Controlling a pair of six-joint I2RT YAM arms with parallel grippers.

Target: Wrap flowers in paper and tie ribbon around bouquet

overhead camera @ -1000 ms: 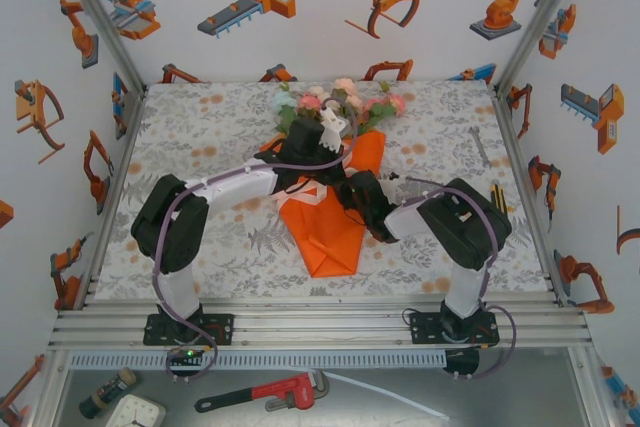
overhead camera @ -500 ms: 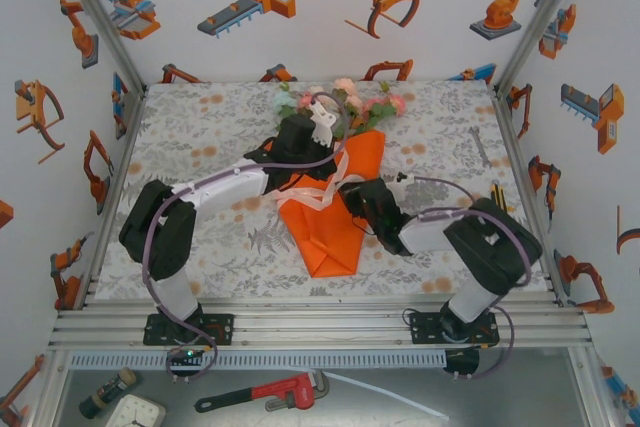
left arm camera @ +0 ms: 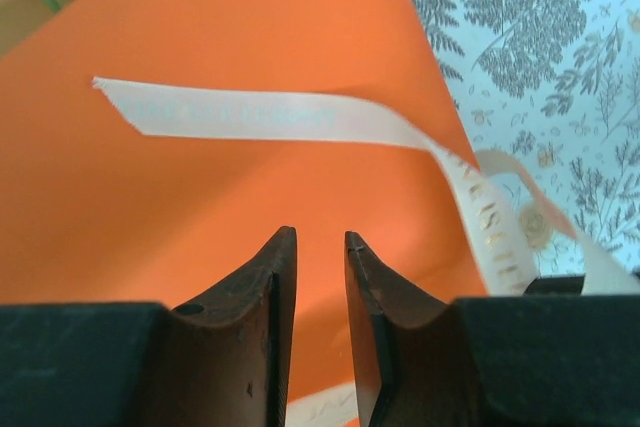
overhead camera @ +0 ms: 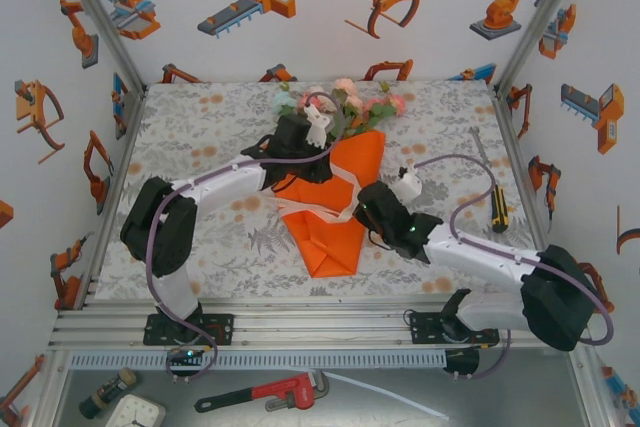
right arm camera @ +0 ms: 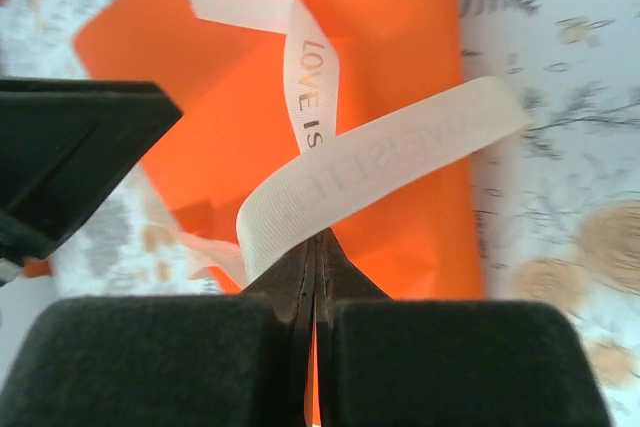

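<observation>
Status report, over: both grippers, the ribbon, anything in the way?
Left gripper open, empty, above the paper. Right gripper shut on the ribbon. Ribbon loose across paper, no knot visible. Nothing blocking.

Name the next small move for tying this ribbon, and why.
Probably ease the left gripper forward and close on the ribbon end lying loose on the paper: its jaws stand parted and empty, while the right gripper pinches another stretch.

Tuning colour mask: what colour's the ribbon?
Cream-white ribbon, faint printed lettering; best in right wrist view.
</observation>
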